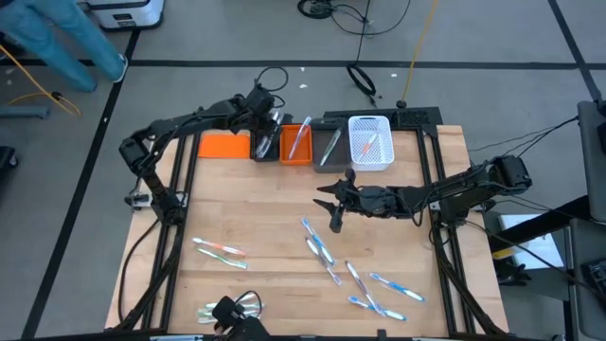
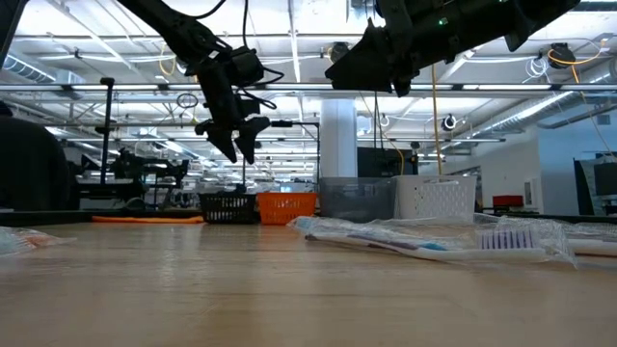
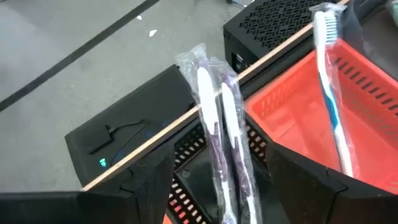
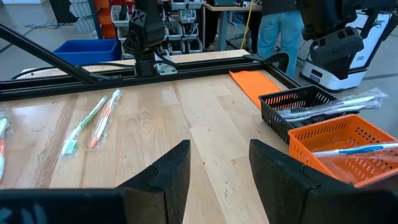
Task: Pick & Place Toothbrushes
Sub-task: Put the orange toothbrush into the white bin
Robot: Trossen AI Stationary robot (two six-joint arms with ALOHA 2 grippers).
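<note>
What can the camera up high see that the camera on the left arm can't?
Only the high view shows the whole table, the loose toothbrushes scattered on it, the white bin and the right gripper hovering mid-table. Only the left wrist view shows, up close, two purple wrapped toothbrushes leaning in the black bin. Both show the orange bin holding a blue toothbrush.
</note>
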